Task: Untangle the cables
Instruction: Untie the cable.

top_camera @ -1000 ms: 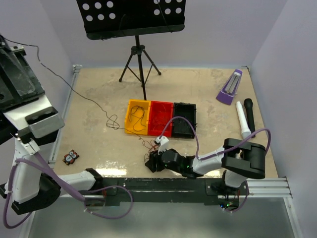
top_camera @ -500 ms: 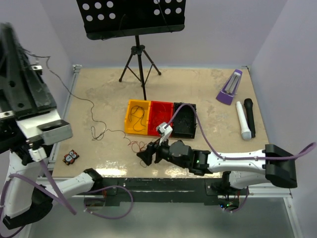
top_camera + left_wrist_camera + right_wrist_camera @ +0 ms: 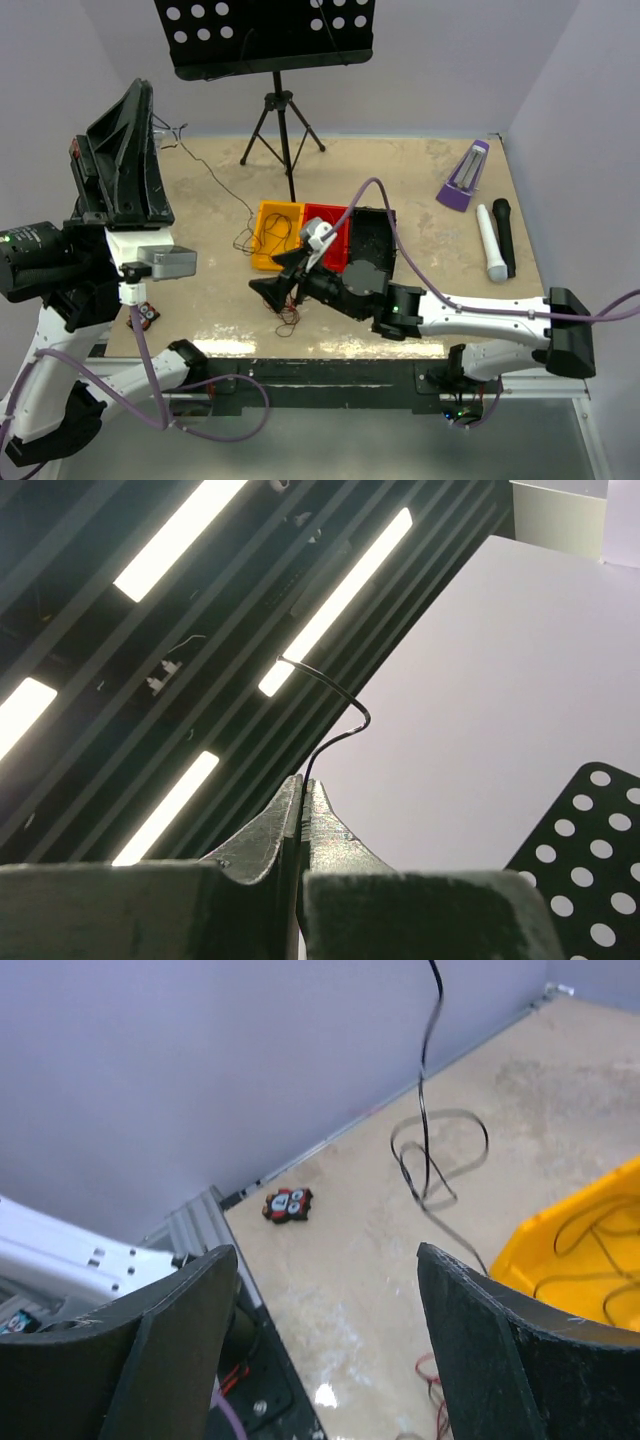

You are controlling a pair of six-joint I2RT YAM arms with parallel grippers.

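While up high over left edge of table (image 3: pixel 420 190): left gripper (image 3: pixel 303 790) pressed together, pinching thin black wire (image 3: pixel 340 730). Wire strung down from there to loose loops on table just beside yellow bin (image 3: pixel 262 262); more black loops inside bin. Right gripper (image 3: pixel 328 1260) spread wide, nothing between jaws, raised well above table. Red wire clump (image 3: pixel 288 318) on table beneath.

No text, label, brand name or number can be read in any view. The small red and black item (image 3: pixel 287 1203) on the surface (image 3: pixel 372 1260) shows no readable writing.
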